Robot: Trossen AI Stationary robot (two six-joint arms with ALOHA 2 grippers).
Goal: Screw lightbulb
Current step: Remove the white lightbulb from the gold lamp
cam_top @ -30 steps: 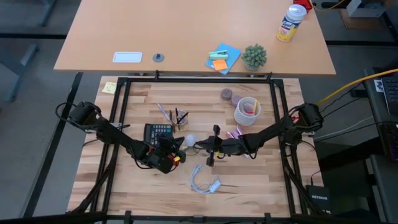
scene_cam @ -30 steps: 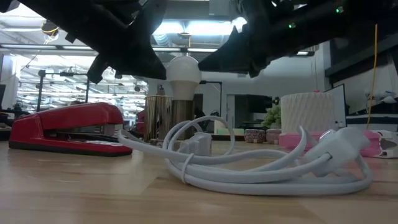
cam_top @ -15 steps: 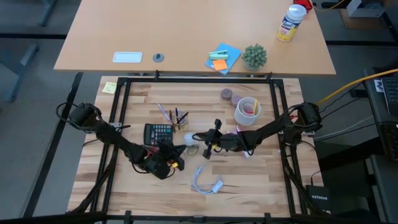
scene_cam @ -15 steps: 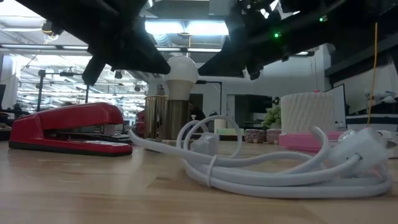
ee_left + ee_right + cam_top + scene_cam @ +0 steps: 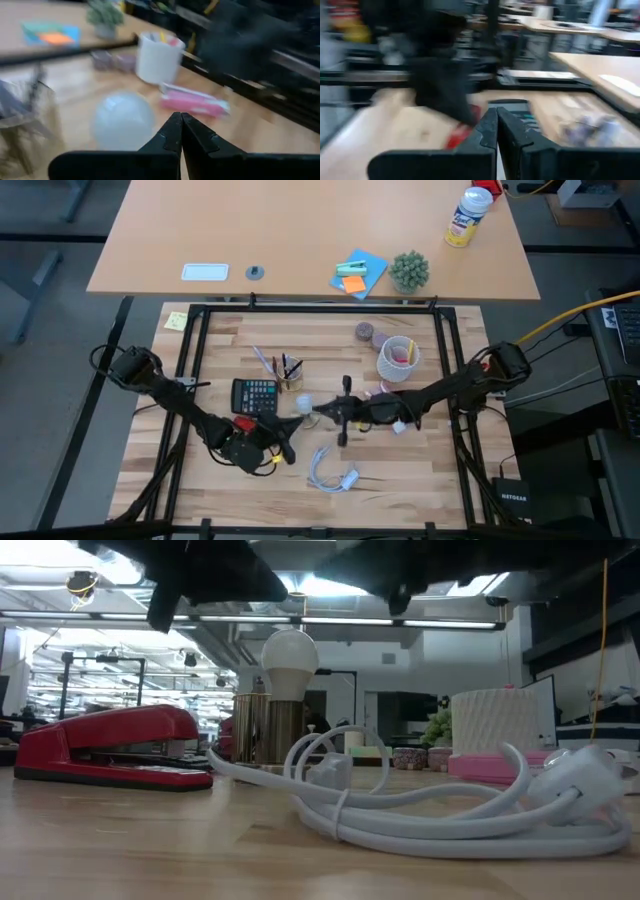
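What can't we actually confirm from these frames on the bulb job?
- Lightbulb screw end: low view, hidden behind the brass holder; seating not visible.
- Lightbulb in the high view: too small to show its base.
- Left wrist view: motion blur; lightbulb is a soft blob, base unseen.
- Right wrist view: smeared; the calculator is barely readable, bulb mostly hidden behind the fingers.
- Low view: both arms cut off by the top edge.

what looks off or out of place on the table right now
Nothing is spilled or broken. The one oddity: the lightbulb stands alone, bulb end up, on a gold base beside the pencil holder, with neither pincer on it. The left pincer and right pincer are both shut and empty. The white cable lies in a loose tangle.
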